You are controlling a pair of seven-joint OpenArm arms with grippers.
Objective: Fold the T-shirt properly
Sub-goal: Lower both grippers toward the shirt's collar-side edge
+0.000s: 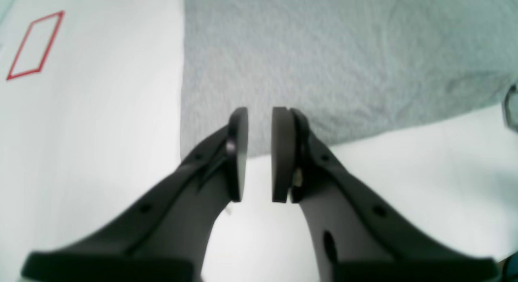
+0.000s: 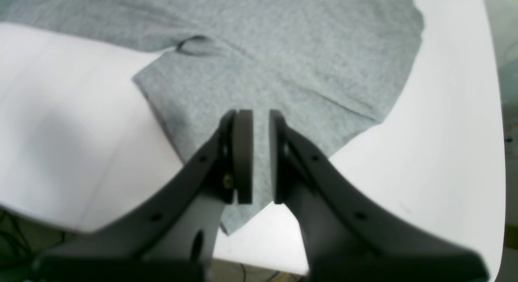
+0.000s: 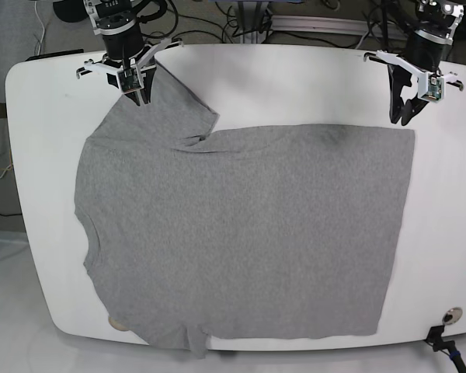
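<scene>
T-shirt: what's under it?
The white table shows around the T-shirt on every side; its middle is covered, so anything beneath can't be seen. The lower sleeve overhangs the table edge.

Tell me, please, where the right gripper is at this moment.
In the base view the right gripper is at upper left, over the T-shirt's sleeve near the table's far edge; its wrist view shows the jaws slightly apart above the sleeve.
</scene>
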